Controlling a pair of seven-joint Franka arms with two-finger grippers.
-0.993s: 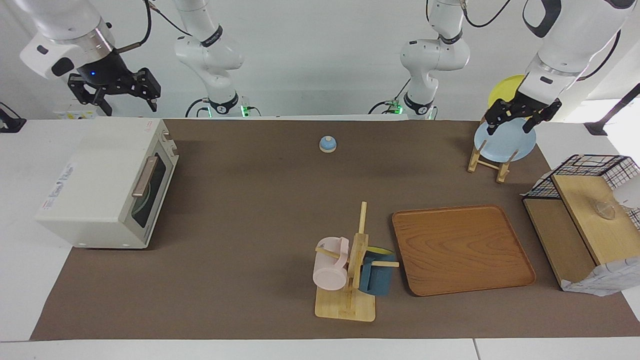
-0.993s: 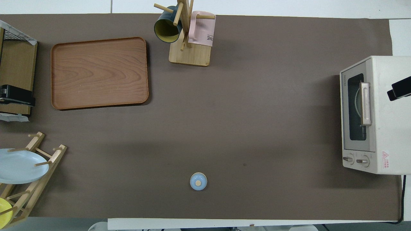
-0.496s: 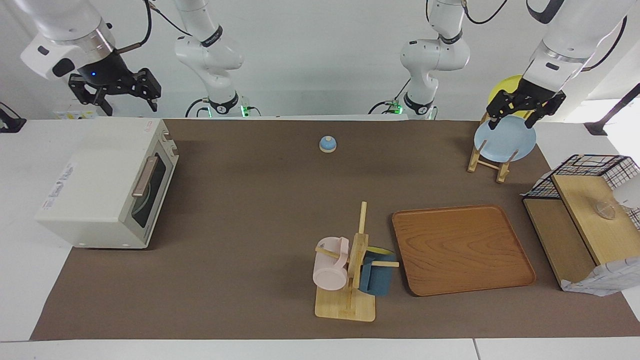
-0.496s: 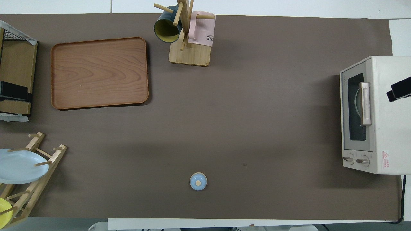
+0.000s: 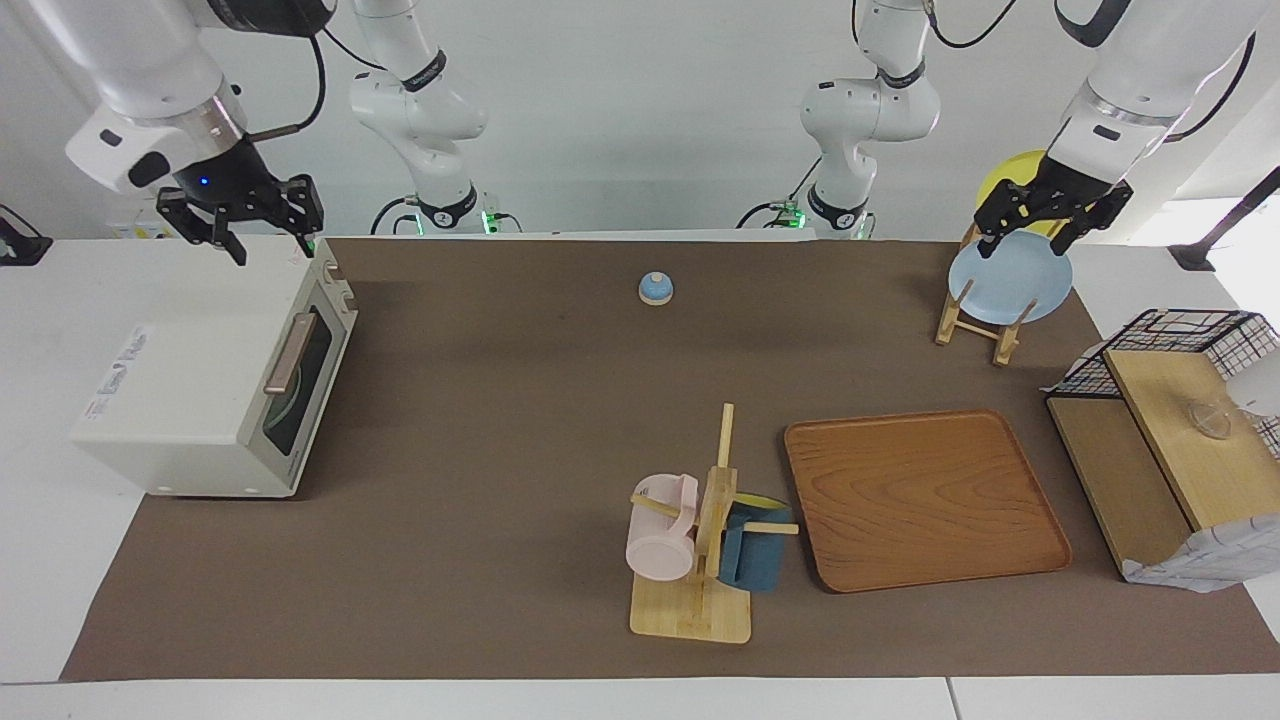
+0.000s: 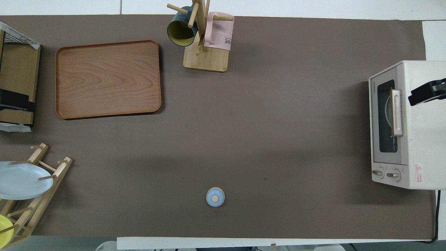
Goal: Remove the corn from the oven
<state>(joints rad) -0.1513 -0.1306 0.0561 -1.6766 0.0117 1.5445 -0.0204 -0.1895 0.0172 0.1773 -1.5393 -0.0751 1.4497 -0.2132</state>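
- Since a second ago the right gripper (image 5: pixel 268 243) has dropped over the oven's (image 5: pixel 190 365) top, near the middle; earlier it hung higher, already over the top. From above, its dark tip now pokes further in over the roof.
- Its two fingers stand apart with nothing between them – narrower than before, it seems, though how far they have come in I cannot tell.
- Left gripper (image 5: pixel 1030 243) has lifted slightly; it hangs high over the wire-and-wood shelf, fingers spread, pinching nothing. This arm waits.
- Oven sits at the right arm's end of the table, door closed, tan handle (image 5: pixel 290 352) across the dark glass. Through the glass only a pale curved shape shows.
- Corn – not visible in either view; cannot tell where it lies.
- Yellow plate (image 5: pixel 1012 175) in the wooden dish rack, nearer the robots than the pale blue one.
- Small blue bell (image 5: pixel 655 288) mid-table, close to the robots' edge.
- Wooden tray (image 5: pixel 925 498) farther out, toward the left arm's end; just beside it a mug stand (image 5: pixel 700 570) with a pink mug (image 5: pixel 660 528) and a dark blue mug (image 5: pixel 752 552) hung on its pegs.
- Wire-and-wood shelf (image 5: pixel 1170 440) at the left arm's end.
- Brown mat (image 5: pixel 500 420) under everything.
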